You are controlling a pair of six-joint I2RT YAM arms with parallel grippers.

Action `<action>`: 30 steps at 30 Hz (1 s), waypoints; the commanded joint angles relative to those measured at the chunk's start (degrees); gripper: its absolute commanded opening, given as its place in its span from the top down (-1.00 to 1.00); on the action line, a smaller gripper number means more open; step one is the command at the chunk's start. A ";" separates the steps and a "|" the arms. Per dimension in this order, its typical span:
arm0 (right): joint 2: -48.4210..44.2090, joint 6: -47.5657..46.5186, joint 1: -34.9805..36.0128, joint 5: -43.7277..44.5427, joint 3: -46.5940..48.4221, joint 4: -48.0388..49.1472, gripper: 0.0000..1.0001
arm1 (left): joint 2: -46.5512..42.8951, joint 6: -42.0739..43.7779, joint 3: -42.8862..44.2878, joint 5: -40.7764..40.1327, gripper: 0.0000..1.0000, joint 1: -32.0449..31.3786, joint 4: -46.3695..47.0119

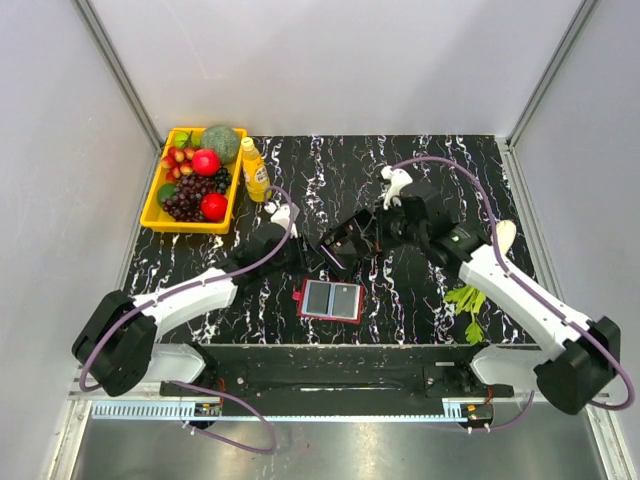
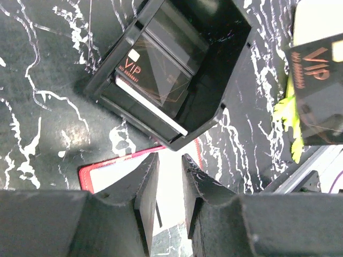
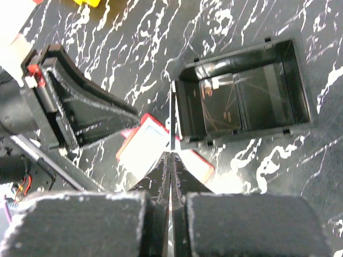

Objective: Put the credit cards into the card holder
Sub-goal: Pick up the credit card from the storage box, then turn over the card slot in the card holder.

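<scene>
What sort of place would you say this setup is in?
Probably a robotics lab test cell: plain pale walls on aluminium frame posts enclose a black marble-patterned tabletop, with a left arm and right arm mounted at its near edge and a yellow tray of fruit as props.

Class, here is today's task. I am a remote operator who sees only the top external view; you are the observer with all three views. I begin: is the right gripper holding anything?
Observer: Yes. In the right wrist view the right gripper is shut on a thin card, seen edge-on.
Operator: What lies inside the black tray?
Observer: The left wrist view shows a dark card printed VIP lying in the black tray.
Operator: And the left gripper?
Observer: The left gripper is open with nothing in it; the card holder shows between its fingers.
</scene>
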 commanded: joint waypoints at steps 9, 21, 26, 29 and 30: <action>-10.21 2.75 0.41 1.20 -12.66 -15.71 1.00 | -7.17 0.86 -7.74 -2.66 0.39 -0.85 0.66; -3.26 6.27 2.61 7.34 -17.94 -6.66 1.00 | -4.36 0.33 -4.84 -4.60 0.37 -5.43 1.27; -2.03 6.71 4.46 11.30 -19.70 -3.93 1.00 | -3.66 0.59 -4.14 -4.51 0.38 -5.43 1.36; -0.89 7.23 5.34 12.79 -19.70 -3.84 1.00 | -3.13 0.60 -3.96 -4.60 0.38 -5.43 1.36; -0.89 7.50 5.60 13.59 -19.61 -4.10 1.00 | -2.87 0.60 -4.05 -4.60 0.38 -5.43 1.36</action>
